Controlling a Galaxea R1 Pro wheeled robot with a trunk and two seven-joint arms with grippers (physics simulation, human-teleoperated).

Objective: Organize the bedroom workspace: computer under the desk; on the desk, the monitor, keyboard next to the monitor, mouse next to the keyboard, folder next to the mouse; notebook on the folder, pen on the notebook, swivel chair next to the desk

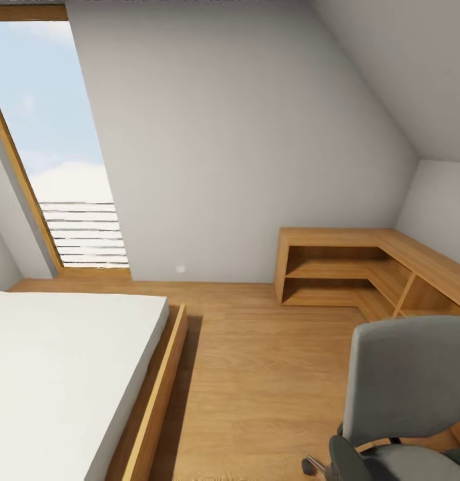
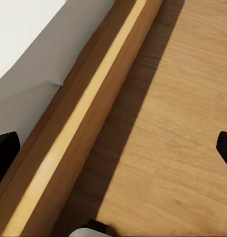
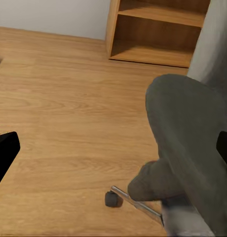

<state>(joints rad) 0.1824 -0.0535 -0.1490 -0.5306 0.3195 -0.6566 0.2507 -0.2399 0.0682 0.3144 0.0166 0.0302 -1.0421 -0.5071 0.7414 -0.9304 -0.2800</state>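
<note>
A white-topped bed point(image 1: 63, 374) with a wooden frame is seen left of the swivel chair point(image 1: 406, 394), across bare wooden floor point(image 1: 256, 374). The left gripper point(image 2: 113, 148) is spread wide over the bed frame. The chair's grey back is upright, turned toward the corner shelf point(image 1: 363, 274). The right gripper point(image 3: 113, 153) is spread wide, the chair's armrest point(image 3: 192, 133) lying just beyond it, a chrome leg and caster point(image 3: 111, 198) below.

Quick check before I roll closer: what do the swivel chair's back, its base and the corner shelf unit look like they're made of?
Swivel chair back: matte grey, cloth-like upholstery, no gloss. Its base: a shiny silver spoke, probably chromed metal, ending in a dark caster, likely plastic. Corner shelf unit: warm brown boards with faint grain, wood or wood veneer, satin finish, much like the floor.
</note>
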